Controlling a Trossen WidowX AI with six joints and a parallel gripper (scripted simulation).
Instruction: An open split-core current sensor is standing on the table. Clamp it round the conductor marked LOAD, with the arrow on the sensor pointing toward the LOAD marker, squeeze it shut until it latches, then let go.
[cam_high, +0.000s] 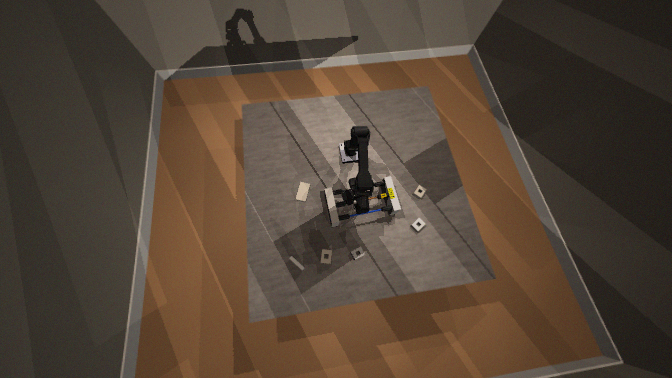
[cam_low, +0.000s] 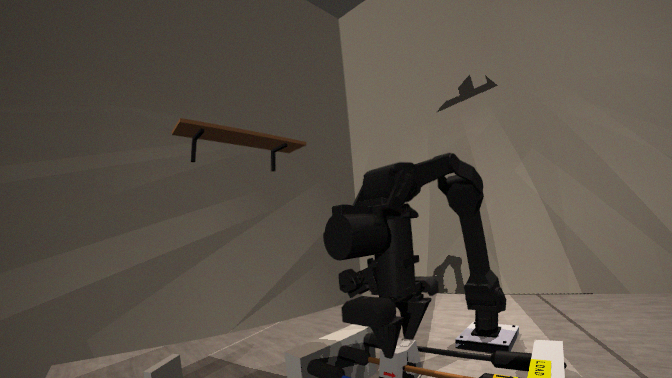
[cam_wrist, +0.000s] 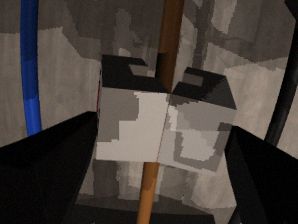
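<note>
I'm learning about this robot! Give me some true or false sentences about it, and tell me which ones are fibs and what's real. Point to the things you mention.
1. The end effector (cam_wrist: 162, 128) is shut on the white sensor (cam_low: 394, 361) (cam_wrist: 131, 125). True.
2. The sensor sits around the blue conductor (cam_high: 366, 213) (cam_wrist: 30, 70). False: it is around the orange-brown one (cam_low: 435, 371) (cam_wrist: 170, 30).
3. The LOAD marker (cam_high: 392, 193) (cam_low: 540, 367) is yellow. True.
4. The sensor's arrow (cam_low: 389, 374) is green. False: it is red.
5. The wall shelf (cam_low: 240, 136) is brown. True.
6. The robot's base plate (cam_high: 343, 159) (cam_low: 510, 336) is on the shelf. False: it is down on the table.
</note>
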